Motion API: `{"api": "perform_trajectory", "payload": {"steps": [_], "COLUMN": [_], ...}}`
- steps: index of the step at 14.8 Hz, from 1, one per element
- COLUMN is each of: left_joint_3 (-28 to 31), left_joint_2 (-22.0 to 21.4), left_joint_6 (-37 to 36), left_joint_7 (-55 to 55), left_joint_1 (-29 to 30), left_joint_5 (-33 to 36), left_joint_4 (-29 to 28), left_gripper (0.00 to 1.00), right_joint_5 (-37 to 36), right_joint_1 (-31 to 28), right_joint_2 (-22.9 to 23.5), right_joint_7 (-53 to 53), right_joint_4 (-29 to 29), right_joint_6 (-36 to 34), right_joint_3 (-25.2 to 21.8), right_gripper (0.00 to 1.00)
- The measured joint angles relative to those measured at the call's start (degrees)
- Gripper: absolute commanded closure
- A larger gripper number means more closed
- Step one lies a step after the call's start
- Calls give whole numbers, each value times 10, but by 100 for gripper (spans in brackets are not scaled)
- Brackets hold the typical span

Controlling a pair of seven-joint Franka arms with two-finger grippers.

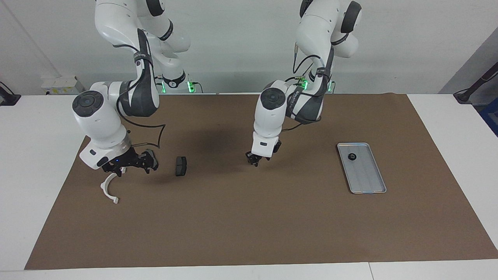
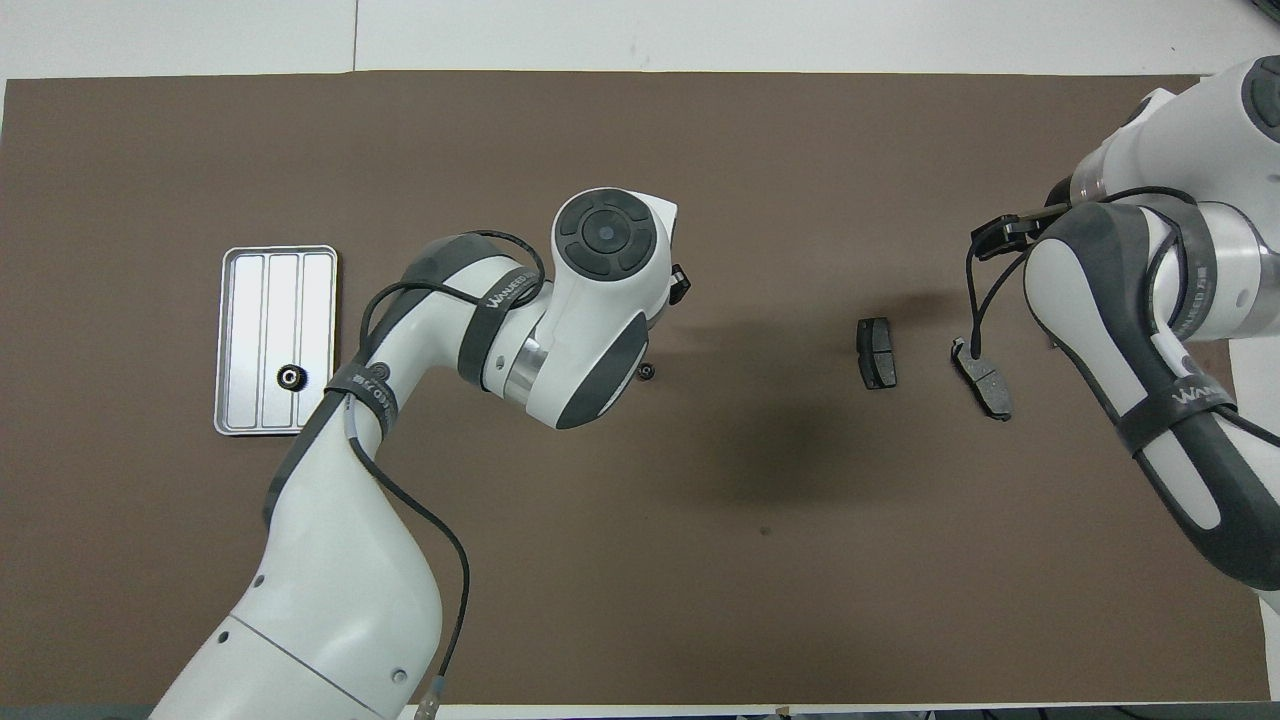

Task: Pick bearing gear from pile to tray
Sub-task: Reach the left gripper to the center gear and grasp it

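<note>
One small black bearing gear (image 2: 647,372) lies on the brown mat mid-table. My left gripper (image 1: 253,160) hangs low right over it and hides it in the facing view, so I cannot tell whether they touch. Another black gear (image 1: 352,156) rests in the silver tray (image 1: 367,182) toward the left arm's end. The pile lies toward the right arm's end: a white half-ring bracket (image 1: 108,189) and two dark grey plates (image 2: 877,352) (image 2: 985,378). My right gripper (image 1: 131,168) hovers open and empty high above the mat, off to the bracket's side.
The brown mat (image 1: 249,225) covers most of the white table. The left arm's forearm (image 2: 340,560) stretches across the mat from the robots' end to the middle. The tray (image 2: 277,262) is seen uncovered from overhead.
</note>
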Motion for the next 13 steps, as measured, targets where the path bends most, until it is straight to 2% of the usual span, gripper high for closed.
{"api": "perform_trajectory", "payload": {"steps": [3, 6, 13], "left_joint_3": [1, 2, 2], "left_joint_2": [47, 49, 49], "left_joint_6": [-26, -54, -55], "left_joint_7": [-7, -7, -18], "left_joint_1": [-7, -8, -22], "left_joint_5": [0, 0, 0], "left_joint_4": [36, 42, 38], "left_gripper": [45, 45, 45], "right_joint_5": [0, 0, 0], "right_joint_1": [-15, -29, -29], "right_joint_2": [-3, -4, -4], "right_joint_7": [0, -1, -1], "right_joint_4": [2, 2, 2], "right_joint_6": [0, 0, 0], "right_joint_3": [0, 0, 4], "right_gripper": [1, 1, 1]}}
